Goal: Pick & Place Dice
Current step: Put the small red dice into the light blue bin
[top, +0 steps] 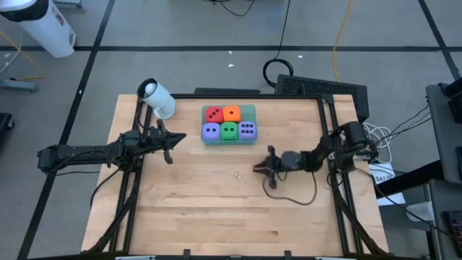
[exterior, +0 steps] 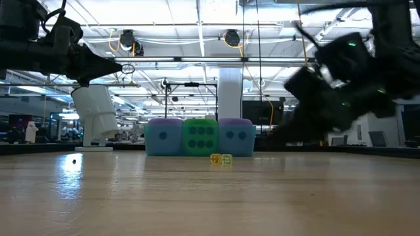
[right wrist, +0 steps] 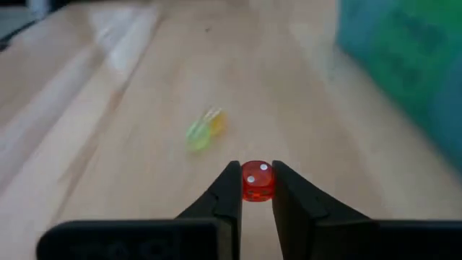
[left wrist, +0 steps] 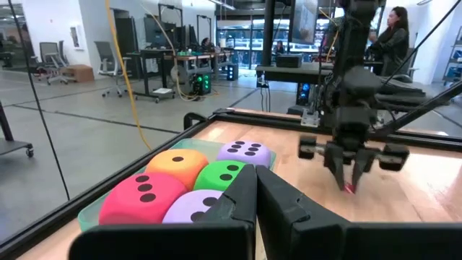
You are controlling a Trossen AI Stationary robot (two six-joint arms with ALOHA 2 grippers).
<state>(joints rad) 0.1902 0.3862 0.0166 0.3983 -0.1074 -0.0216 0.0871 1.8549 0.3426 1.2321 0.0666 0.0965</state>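
Five big soft dice sit in a teal tray (top: pixel 250 110) at the table's far middle: red (top: pixel 214 114), orange (top: pixel 231 113), lavender (top: pixel 210 131), green (top: pixel 229 131) and purple (top: pixel 247 130). In the low view the front row shows: lavender (exterior: pixel 164 136), green (exterior: pixel 201 136), purple (exterior: pixel 237 136). My right gripper (top: pixel 260 167) is right of centre, shut on a tiny red translucent die (right wrist: pixel 257 180). Two tiny yellowish dice (top: pixel 237 174) (right wrist: pixel 204 130) lie on the wood to its left. My left gripper (top: pixel 170 149) hovers shut, left of the tray. My right gripper pinches the tiny red die (right wrist: pixel 257 180) between its two fingertips (right wrist: pixel 229 189), one on each side face. The fingers slant down from the table's right side. The die (left wrist: pixel 349 188) is lifted clear of the table; white pips show on its upper face.
A white cylindrical device (top: pixel 157 97) stands at the table's far-left corner, near my left arm. A loose black cable (top: pixel 292 196) loops on the wood below my right gripper. Open wood stretches over the near half (top: pixel 216 217). People stand in the room beyond (left wrist: pixel 393 32).
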